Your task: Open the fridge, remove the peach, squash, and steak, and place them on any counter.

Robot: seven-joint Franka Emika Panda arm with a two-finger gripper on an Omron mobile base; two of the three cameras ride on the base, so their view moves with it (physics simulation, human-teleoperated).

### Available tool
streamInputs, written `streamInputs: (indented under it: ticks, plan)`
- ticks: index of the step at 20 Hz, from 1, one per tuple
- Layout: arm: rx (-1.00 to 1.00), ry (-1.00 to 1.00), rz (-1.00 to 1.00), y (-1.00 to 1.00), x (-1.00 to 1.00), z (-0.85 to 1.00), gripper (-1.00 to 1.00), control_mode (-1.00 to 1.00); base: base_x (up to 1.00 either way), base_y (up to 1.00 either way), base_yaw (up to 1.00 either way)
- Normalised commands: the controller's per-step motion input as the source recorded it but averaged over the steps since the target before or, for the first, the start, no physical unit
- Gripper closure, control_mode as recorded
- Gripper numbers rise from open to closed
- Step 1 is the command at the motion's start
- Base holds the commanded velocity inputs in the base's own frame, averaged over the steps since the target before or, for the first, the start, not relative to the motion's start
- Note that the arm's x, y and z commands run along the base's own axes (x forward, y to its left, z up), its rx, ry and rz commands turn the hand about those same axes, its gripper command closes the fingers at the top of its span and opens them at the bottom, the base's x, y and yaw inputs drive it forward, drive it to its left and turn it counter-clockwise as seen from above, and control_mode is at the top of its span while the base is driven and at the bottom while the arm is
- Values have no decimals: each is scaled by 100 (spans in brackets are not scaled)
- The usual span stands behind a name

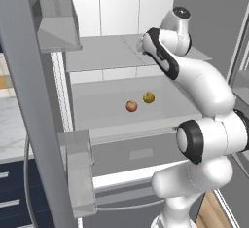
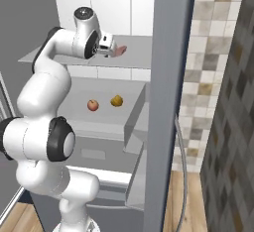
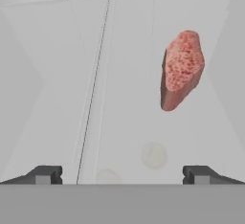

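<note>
Your fridge [image 1: 146, 51] stands open, so you are on the first pick: the steak [image 3: 182, 70]. It lies on the upper shelf [image 1: 102, 51], ahead of the tool [image 3: 122, 174] and off to one side of its line. The tool is spread fully wide and holds nothing. The peach [image 1: 131, 106] and squash [image 1: 149, 97] sit near each other on the shelf below, untouched. Next, you likely need to centre the tool on the steak, advance, and close across its narrow width.

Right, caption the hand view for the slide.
Open gripper faces the pinkish-red steak lying ahead on a grey fridge shelf.
</note>
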Motion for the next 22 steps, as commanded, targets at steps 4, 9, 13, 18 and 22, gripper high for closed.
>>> streamInputs:
  ticks: [4, 9, 13, 18, 22]
  plan:
    - [-2, 11, -9, -11, 41, 0, -100, -100, 0, 0, 0]
    - [-1, 15, -7, -25, 40, 0, -100, -100, 0, 0, 0]
    - [-1, 13, -5, -15, 45, 0, -100, -100, 0, 0, 0]
    - [-4, 2, -7, -23, 48, -14, -100, -100, 0, 0, 0]
    - [-4, 4, -6, -32, 50, -17, -100, -100, 0, 0, 0]
